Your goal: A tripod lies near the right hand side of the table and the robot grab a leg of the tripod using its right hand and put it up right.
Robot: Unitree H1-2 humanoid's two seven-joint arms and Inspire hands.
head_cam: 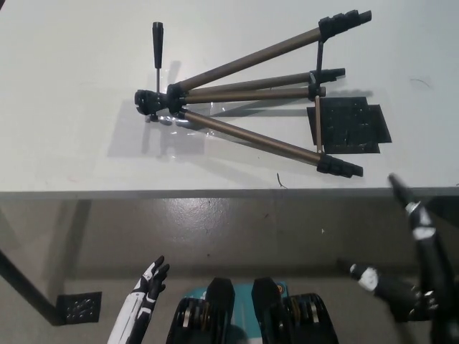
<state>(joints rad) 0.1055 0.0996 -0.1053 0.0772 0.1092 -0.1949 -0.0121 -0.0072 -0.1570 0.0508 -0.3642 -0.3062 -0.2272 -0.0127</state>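
A: So, status of the task?

B: Not started, by the look of it. The tripod (244, 100) lies flat on the white table (64, 143), head end toward picture left, three legs splayed toward the right. No hand touches it. Grasping a leg and raising the unit upright both remain.

A: Working from the left, what is in view?

B: The white left hand (147, 287) rests at lower left, below the table edge, over the floor. Its fingers are slightly apart and hold nothing. Next comes the tripod head with its pan handle (157, 43) pointing away from the robot. Under the leg ends lies a black mat (351, 125).

A: And the working hand?

B: The black right hand (409, 265) sits at lower right, below the table edge and apart from the nearest leg's foot (341, 167). Its fingers are spread wide, one reaching up toward the table edge; nothing is held.

A: Likely next requirement?

B: Lift the hand over the edge toward the near leg.
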